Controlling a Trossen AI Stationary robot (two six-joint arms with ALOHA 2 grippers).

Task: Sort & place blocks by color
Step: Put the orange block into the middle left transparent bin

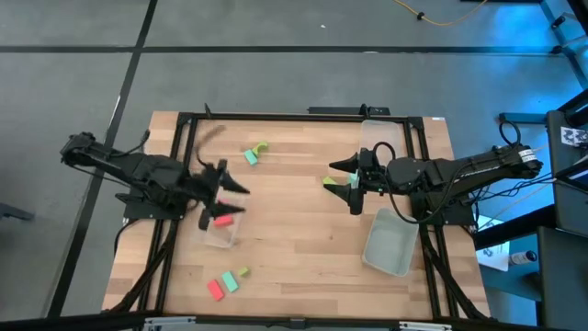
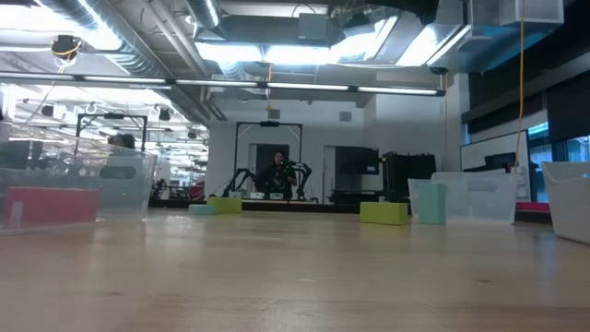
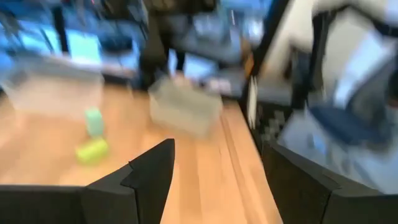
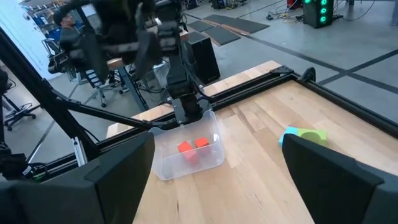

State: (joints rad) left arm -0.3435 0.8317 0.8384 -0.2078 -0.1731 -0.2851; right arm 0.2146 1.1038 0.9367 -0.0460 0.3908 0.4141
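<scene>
Left gripper [image 1: 223, 198] above wooden table [image 1: 294, 248]

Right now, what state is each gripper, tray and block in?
Left gripper: open, empty.
Right gripper: open, empty.
Left tray: upright, holds two red blocks.
Right tray: upright, looks empty.
Third red block: loose on the table.
Teal block: loose, touching a yellow-green block.

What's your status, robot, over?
Left gripper open above clear tray. Right gripper open, mid-table. Two red blocks in tray; third red block loose. Nothing in the way.
</scene>
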